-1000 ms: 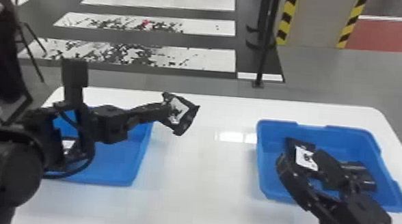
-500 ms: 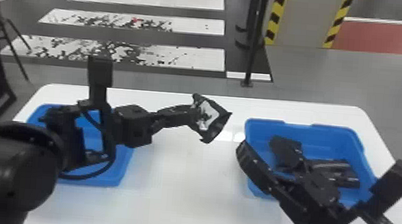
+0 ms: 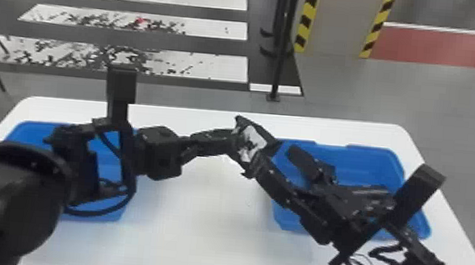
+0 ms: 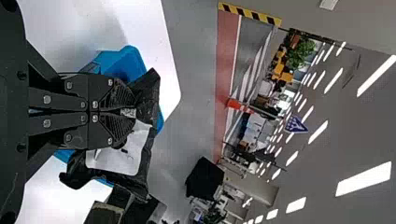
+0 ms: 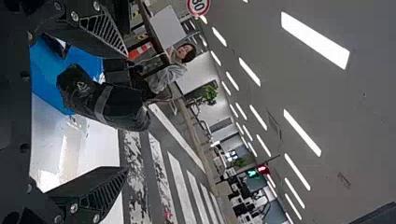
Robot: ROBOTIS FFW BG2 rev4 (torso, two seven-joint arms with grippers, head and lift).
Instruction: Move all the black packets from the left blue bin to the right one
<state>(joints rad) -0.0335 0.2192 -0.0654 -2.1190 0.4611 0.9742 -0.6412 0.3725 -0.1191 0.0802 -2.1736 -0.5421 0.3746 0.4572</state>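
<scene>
Just left of the right blue bin [image 3: 374, 163], left gripper [image 4: 134, 112] clamped on a black packet [image 4: 148, 95]; right gripper [image 5: 127, 112] spread, close by. Likely handover: center packet between right's fingers, squeeze squarely, confirm hold, then release left.

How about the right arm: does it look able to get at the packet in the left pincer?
Probably yes. The right pincer is open, with the packet showing between its fingers and nothing visible blocking the gap, though the left pincer is closed on it.
</scene>
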